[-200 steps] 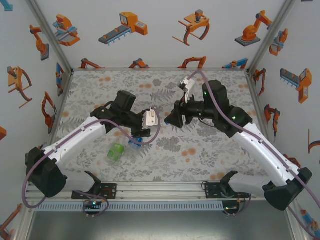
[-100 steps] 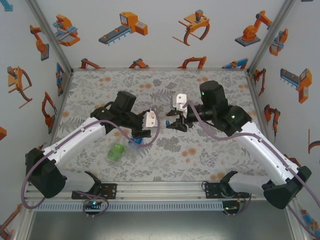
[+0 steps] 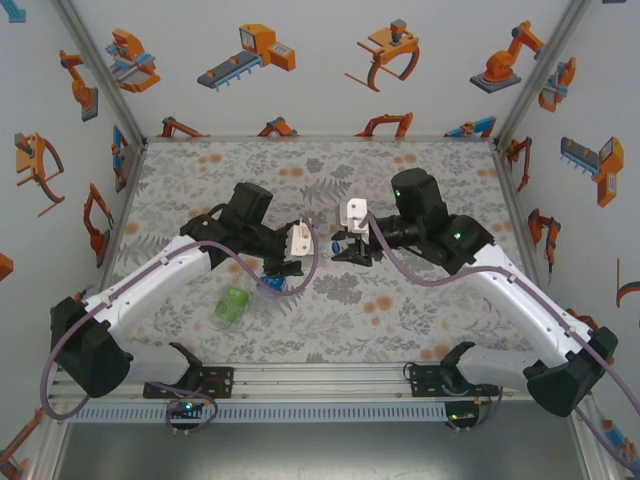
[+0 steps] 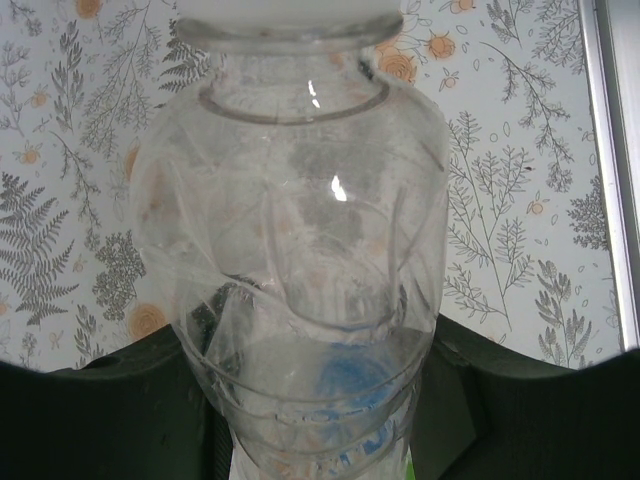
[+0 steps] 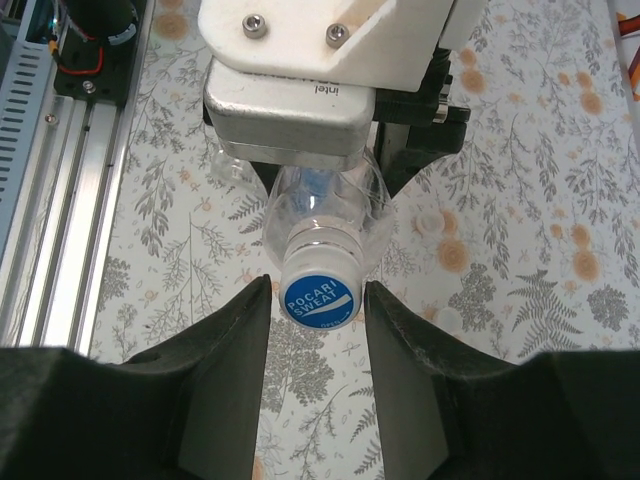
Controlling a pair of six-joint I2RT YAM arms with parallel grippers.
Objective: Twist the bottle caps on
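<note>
Floral table [image 3: 420,310] — left claw [image 3: 282,270] grips bottle [image 4: 300,250], right claw [image 5: 317,290] loosely flanks cap [image 5: 320,297]

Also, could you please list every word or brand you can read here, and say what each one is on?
"POCARI SWEAT": on the blue top of the cap on the bottle.
"intel": on the grey camera body.
Print on the blue label: too blurred to read.
Print on the green label: too small to read.

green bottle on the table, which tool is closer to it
Left. The left tool holds a clear bottle nearer the green bottle; the right tool sits farther off.
</note>
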